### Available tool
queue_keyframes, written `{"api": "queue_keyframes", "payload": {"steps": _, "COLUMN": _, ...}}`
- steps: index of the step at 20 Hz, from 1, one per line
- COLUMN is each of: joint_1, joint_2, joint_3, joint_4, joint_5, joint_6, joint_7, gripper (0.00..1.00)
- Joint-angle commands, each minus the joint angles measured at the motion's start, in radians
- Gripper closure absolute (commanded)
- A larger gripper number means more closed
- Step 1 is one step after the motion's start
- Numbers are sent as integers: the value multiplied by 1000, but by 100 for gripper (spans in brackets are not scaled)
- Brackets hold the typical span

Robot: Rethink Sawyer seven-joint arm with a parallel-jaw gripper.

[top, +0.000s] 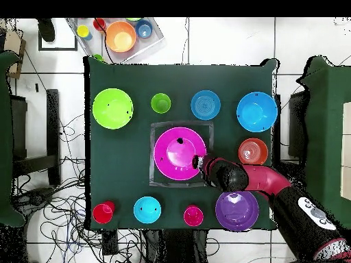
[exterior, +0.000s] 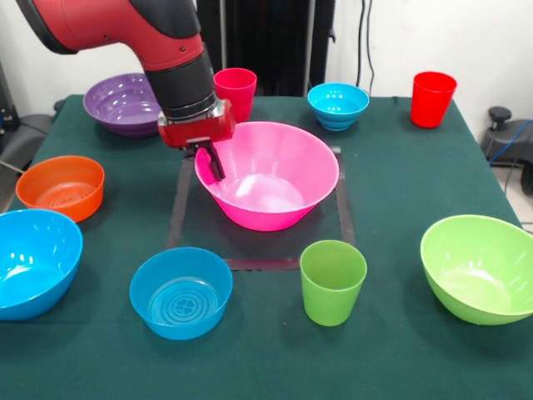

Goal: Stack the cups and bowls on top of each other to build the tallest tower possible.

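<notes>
Green table (exterior: 400,183), empty bowls and cups apart, end effector (exterior: 214,162) clamped on pink bowl (exterior: 275,179) rim.

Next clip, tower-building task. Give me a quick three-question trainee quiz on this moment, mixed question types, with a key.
1. True or false: something is already stacked inside the large pink bowl.
2. Multiple choice: the gripper is at the rim of which bowl? A) purple bowl B) large pink bowl C) orange bowl
3. Fill in: the cup standing nearest the taped square's front edge in the front view is the ______ cup.

Key: 1 false; 2 B; 3 light green.
</notes>
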Motion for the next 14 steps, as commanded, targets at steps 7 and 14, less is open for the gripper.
{"api": "queue_keyframes", "payload": {"steps": 7, "joint_1": 35, "joint_2": 42, "joint_3": 1, "joint_4": -93, "joint_5": -143, "joint_6": -3, "joint_7": -112, "gripper": 100}}
{"api": "queue_keyframes", "payload": {"steps": 14, "joint_1": 56, "joint_2": -19, "joint_3": 25, "joint_4": -86, "joint_5": -105, "joint_6": 44, "joint_7": -100, "gripper": 0}}
